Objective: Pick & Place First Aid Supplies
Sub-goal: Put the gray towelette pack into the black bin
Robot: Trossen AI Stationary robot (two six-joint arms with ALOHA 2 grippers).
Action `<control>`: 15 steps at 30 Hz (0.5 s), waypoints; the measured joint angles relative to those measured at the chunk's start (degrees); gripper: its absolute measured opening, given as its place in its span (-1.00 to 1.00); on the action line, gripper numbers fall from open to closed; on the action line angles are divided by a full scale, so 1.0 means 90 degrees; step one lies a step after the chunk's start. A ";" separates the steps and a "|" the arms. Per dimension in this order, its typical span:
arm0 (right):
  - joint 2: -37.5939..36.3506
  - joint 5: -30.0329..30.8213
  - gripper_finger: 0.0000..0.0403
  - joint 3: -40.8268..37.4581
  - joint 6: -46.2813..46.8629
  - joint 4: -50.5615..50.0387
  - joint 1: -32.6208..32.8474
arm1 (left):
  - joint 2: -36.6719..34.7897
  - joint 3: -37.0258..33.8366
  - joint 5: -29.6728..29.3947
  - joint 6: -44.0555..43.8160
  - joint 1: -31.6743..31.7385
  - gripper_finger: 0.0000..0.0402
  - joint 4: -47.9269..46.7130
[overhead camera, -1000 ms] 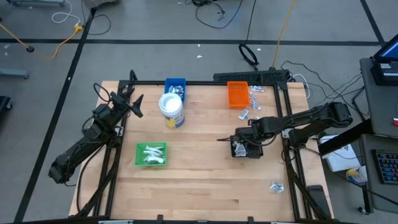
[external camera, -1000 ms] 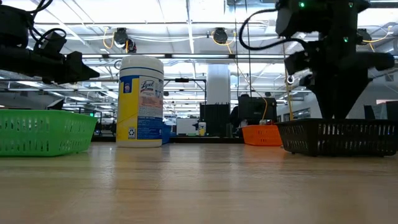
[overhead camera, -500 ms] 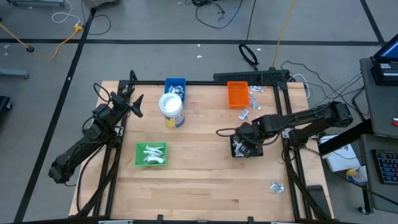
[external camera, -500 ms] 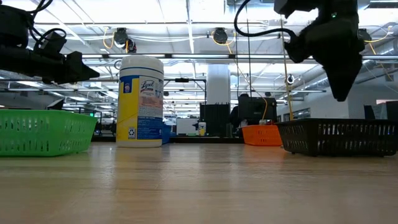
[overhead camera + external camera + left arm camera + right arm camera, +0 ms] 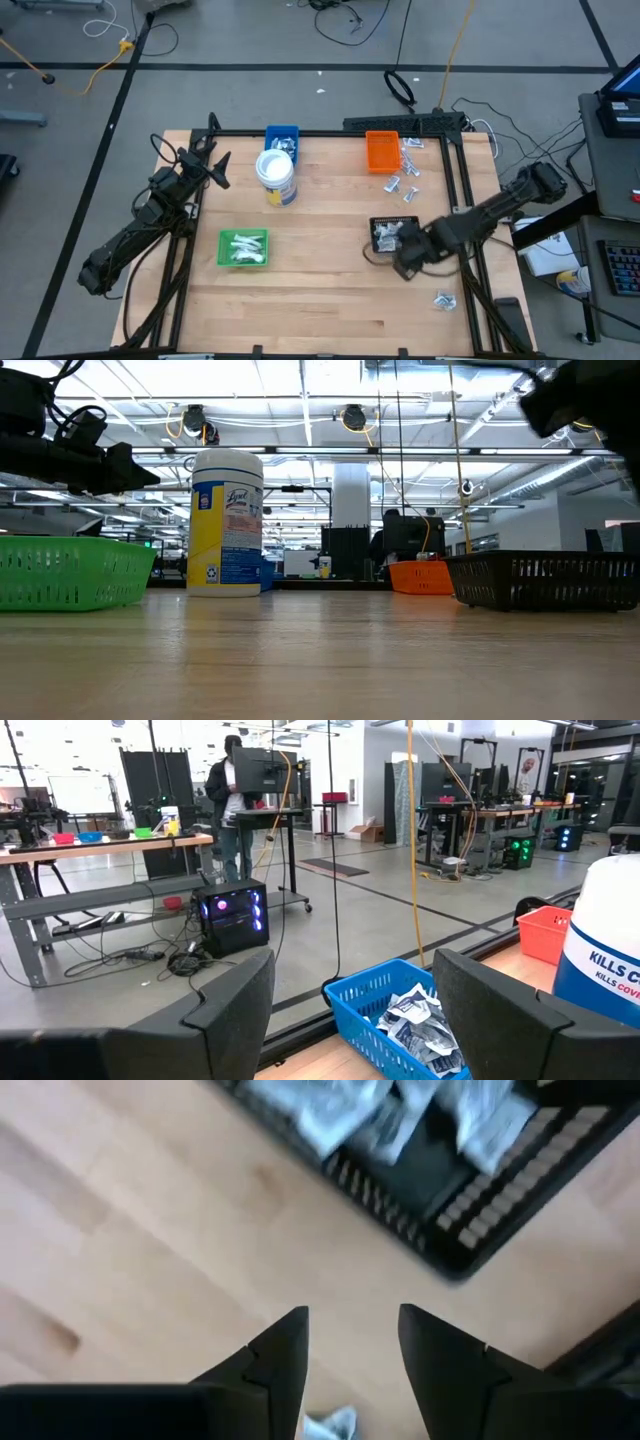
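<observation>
The white tub (image 5: 226, 522), left of centre on the table, carries a label reading "Lysol". In the left wrist view the tub's label reads "KILLS COV…", cut off at the edge.

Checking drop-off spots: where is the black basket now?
In the high view the black basket sits on the table's right side, below the orange tray, with the right gripper just beside it toward the front edge.

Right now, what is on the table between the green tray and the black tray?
Nothing: in the high view, the stretch from the green tray to the black tray is bare wood.
</observation>
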 joint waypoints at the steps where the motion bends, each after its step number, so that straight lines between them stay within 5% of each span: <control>1: 0.0000 0.0009 -0.24 0.0000 0.0116 0.0002 0.0207 | 0.0002 0.0000 0.0000 0.0000 0.0001 0.36 0.0000; 15: 0.0000 -0.0261 -0.24 0.0000 0.1338 -0.0016 0.2445 | -0.0001 0.0000 0.0000 0.0000 0.0002 0.36 0.0000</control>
